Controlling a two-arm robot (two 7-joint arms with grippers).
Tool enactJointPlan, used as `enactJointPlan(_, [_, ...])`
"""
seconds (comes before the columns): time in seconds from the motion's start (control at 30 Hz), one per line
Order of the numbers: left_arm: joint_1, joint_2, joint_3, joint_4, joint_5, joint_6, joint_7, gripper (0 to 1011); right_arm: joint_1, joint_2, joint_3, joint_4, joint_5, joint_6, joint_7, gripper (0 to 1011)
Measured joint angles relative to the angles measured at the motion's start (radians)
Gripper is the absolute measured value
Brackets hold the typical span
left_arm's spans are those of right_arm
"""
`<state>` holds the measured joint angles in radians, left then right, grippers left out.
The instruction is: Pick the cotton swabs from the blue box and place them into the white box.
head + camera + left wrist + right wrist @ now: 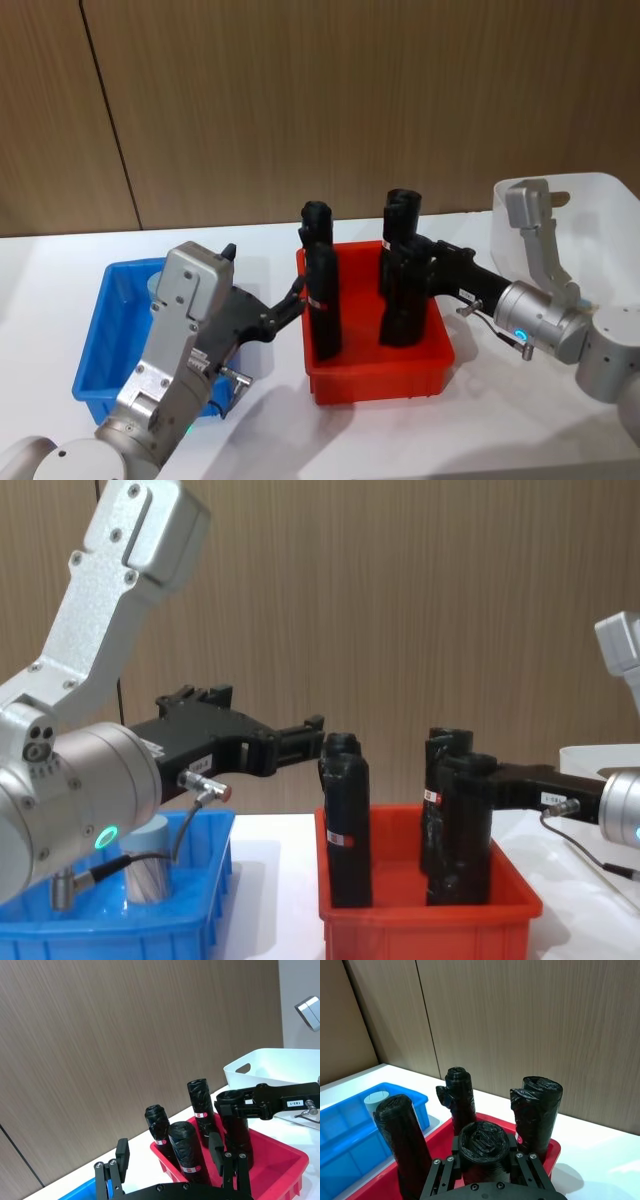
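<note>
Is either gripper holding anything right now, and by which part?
The right gripper is clamped around a black roll in the red bin, just below its top. The left gripper is open and holds nothing.

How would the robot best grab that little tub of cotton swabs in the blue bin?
Probably from above, pinching the round sides just below the lid. The cotton swabs tub stands upright in the blue box, whose walls block a sideways approach. The left gripper is nearest.
</note>
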<state>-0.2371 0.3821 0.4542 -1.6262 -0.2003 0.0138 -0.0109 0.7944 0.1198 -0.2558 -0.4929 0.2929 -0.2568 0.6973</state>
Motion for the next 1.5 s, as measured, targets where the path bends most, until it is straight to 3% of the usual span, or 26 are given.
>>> enactJointPlan(0.2, [0.0,0.0,0.0,0.0,0.0,0.0,0.0,1004,-0.012,0.004,0.002,-0.035,0.001,0.01,-0.005,458])
enactJointPlan(0.5, [0.0,0.0,0.0,0.0,0.0,0.0,0.0,1004,-0.064,0.023,0.011,-0.166,0.013,0.054,-0.023,409])
enactJointPlan(0.63, [0.0,0.0,0.0,0.0,0.0,0.0,0.0,1004,-0.114,0.042,0.019,-0.303,0.023,0.1,-0.049,381])
enactJointPlan(0.7, [0.0,0.0,0.0,0.0,0.0,0.0,0.0,1004,-0.12,0.045,0.021,-0.322,0.023,0.106,-0.054,378])
enactJointPlan(1.07, [0.0,0.0,0.0,0.0,0.0,0.0,0.0,1004,-0.209,0.095,0.053,-0.615,0.026,0.214,-0.154,352])
enactJointPlan(1.5, [0.0,0.0,0.0,0.0,0.0,0.0,0.0,1004,-0.258,0.158,0.109,-0.815,-0.004,0.297,-0.291,352])
